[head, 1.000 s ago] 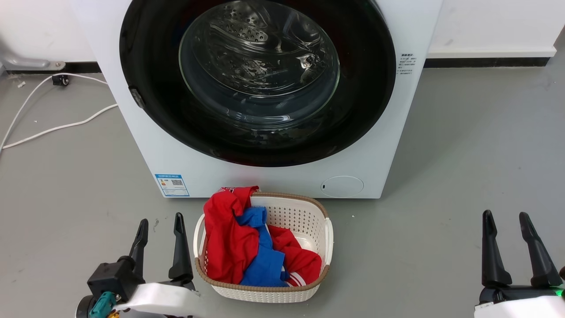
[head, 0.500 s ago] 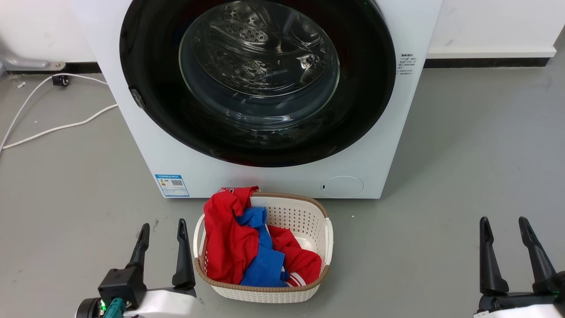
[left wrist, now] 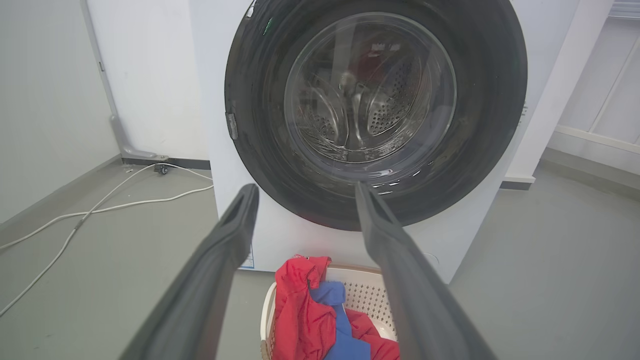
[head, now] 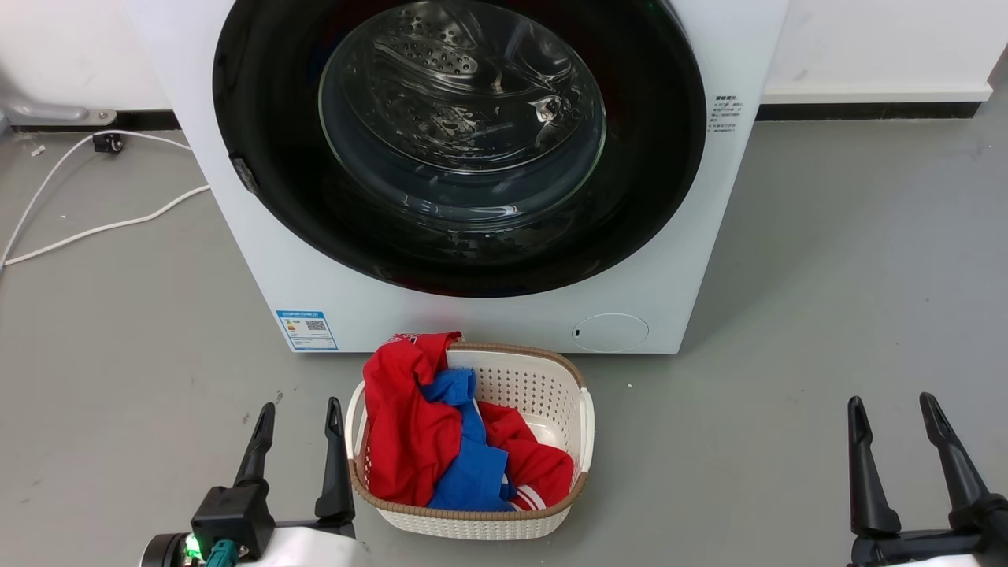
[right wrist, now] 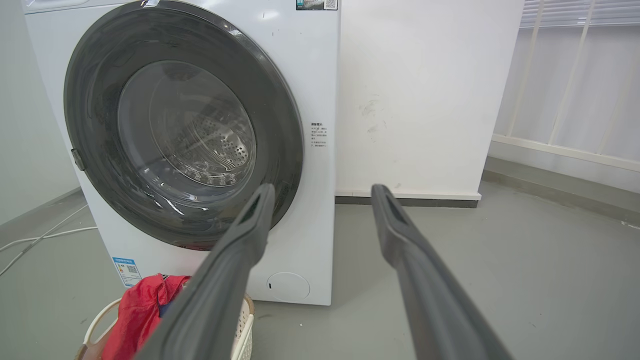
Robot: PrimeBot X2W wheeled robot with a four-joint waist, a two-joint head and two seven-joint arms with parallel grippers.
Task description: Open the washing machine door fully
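Head view: washing machine door (head: 461, 142) sitting shut at 12 o'clock. Hovering low, left gripper (head: 301, 408) at 7 o'clock, right gripper (head: 891, 400) at 5, both splayed, gripping nothing. Reaching step pending, seemingly; next calling for hooking latch tab (head: 244, 175) at door's 9 o'clock edge, swinging outward.

White basket (head: 587, 421) holds red and blue clothes (head: 409, 441); seemingly a cable (head: 94, 230) lies well apart.
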